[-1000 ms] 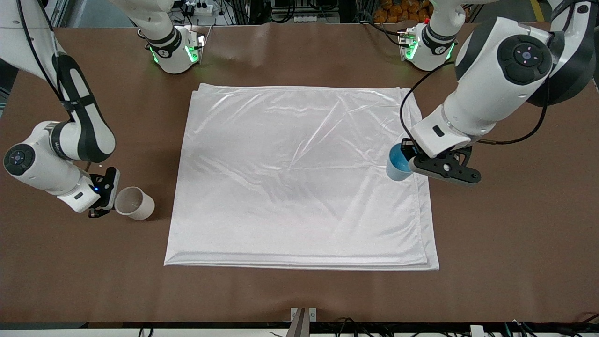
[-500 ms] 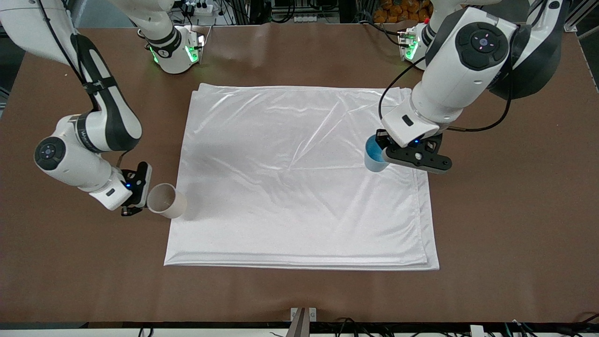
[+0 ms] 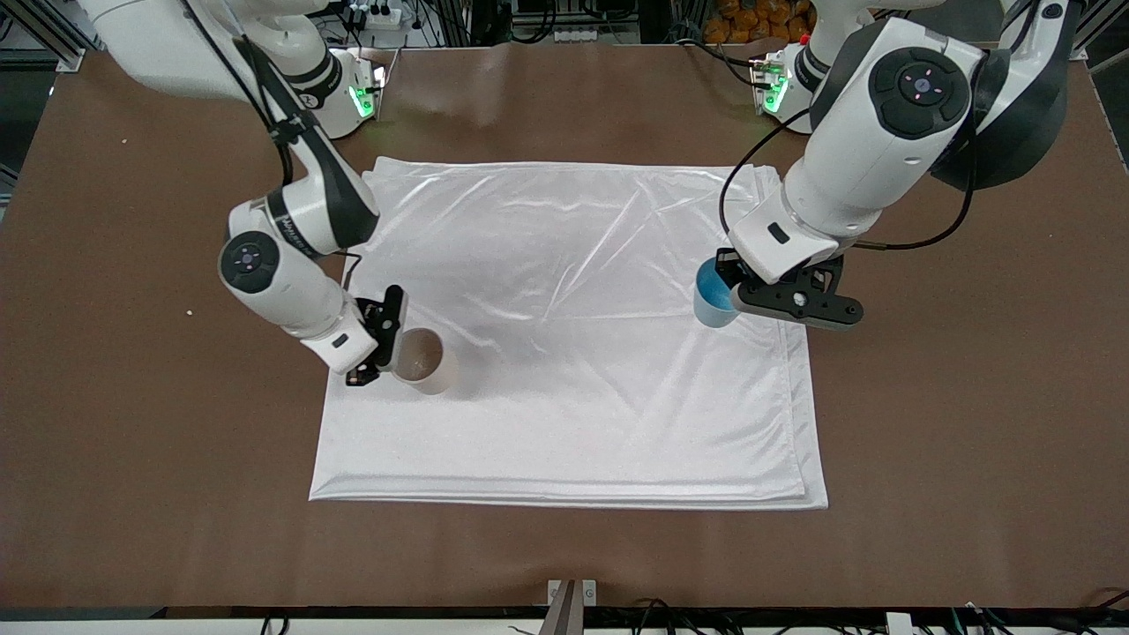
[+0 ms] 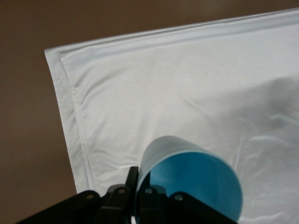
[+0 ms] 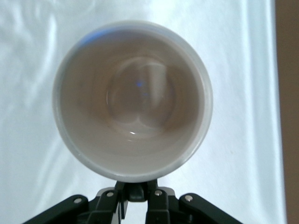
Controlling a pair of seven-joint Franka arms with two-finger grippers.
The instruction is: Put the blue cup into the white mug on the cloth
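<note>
Brown surface (image 3: 953,423) carries a large white cloth (image 3: 573,353), shiny and creased, spread flat between the two arms' ends, with folded layers showing along its edges.

Left pincer (image 3: 725,291) is clamped on the rim of the blue cup (image 3: 713,302) and holds it in the air, tilted, over the cloth's edge toward the left arm's end. In the left wrist view the pincer (image 4: 140,193) grips the cup (image 4: 187,182) by its wall, the bright blue inside facing the camera, and a corner of the cloth (image 4: 154,93) lies below with brown surface around it.

Right pincer (image 3: 381,339) is clamped on the mug (image 3: 423,360), gripping it at the side toward the right arm's end. The mug is over the cloth near the edge toward the right arm's end; whether its base touches the fabric I cannot tell. In the right wrist view the pincer (image 5: 136,192) pinches the mug (image 5: 133,98) at its rim, the pale, empty inside fully in sight, white cloth (image 5: 243,154) around it.

The cup and the mug are well apart.
</note>
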